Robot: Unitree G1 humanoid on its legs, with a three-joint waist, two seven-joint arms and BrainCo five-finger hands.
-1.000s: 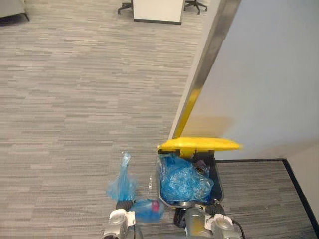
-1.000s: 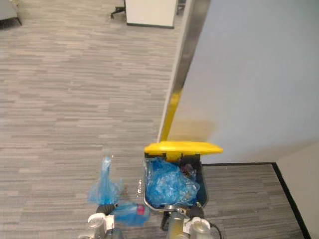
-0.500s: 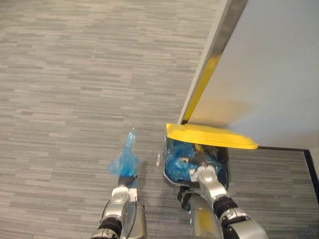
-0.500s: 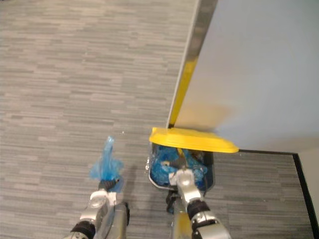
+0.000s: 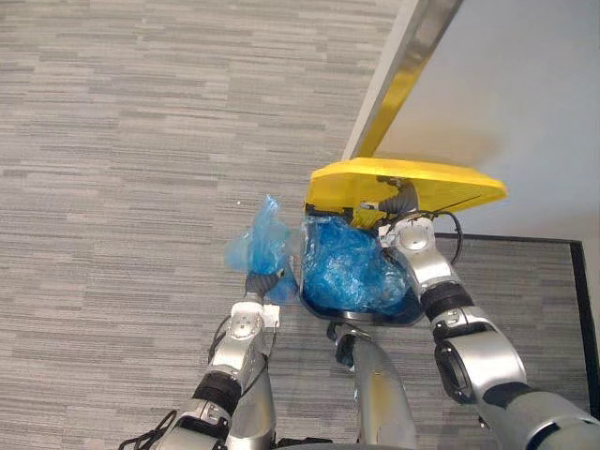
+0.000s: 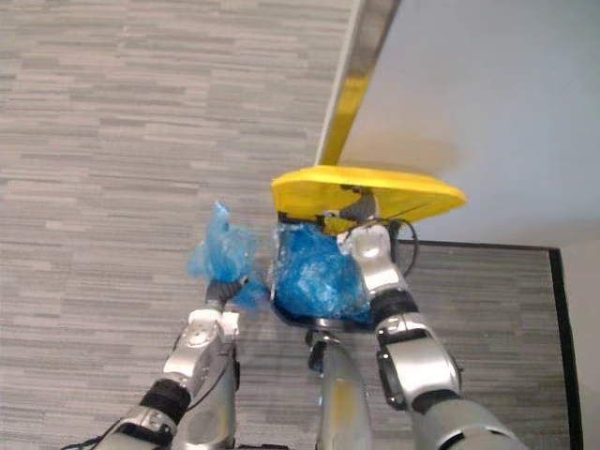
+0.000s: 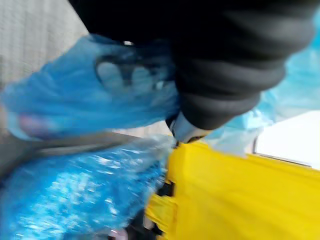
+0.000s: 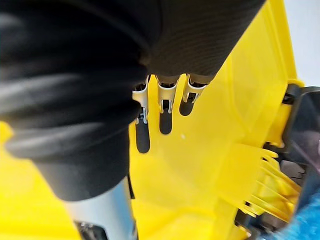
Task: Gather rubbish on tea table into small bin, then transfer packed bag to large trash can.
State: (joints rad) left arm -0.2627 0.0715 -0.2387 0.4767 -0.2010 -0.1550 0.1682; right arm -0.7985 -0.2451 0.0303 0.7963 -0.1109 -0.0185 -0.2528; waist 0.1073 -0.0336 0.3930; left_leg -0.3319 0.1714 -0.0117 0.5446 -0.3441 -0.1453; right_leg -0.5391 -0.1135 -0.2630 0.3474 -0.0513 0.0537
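The large trash can (image 5: 323, 305) has a dark body, a blue liner (image 5: 349, 267) and a yellow lid (image 5: 412, 180) tilted up. My right hand (image 5: 401, 201) reaches under that lid. In the right wrist view its straight fingers (image 8: 165, 115) lie against the lid's yellow underside (image 8: 210, 150). My left hand (image 5: 260, 285) is shut on the neck of a packed blue bag (image 5: 263, 245), which it holds upright just left of the can's rim. The left wrist view shows the bag (image 7: 85, 102) close above the liner (image 7: 75, 192) and beside the lid (image 7: 240, 200).
A pale wall panel (image 5: 525, 84) with a metal edge and a yellow strip (image 5: 394, 94) rises right behind the can. Grey carpet (image 5: 122, 187) stretches to the left. A black strip (image 5: 583, 300) borders the floor at the right.
The camera has shifted. My right hand has gone from over the can's opening to under the lid, which now sits higher. My left hand has brought the blue bag closer to the can.
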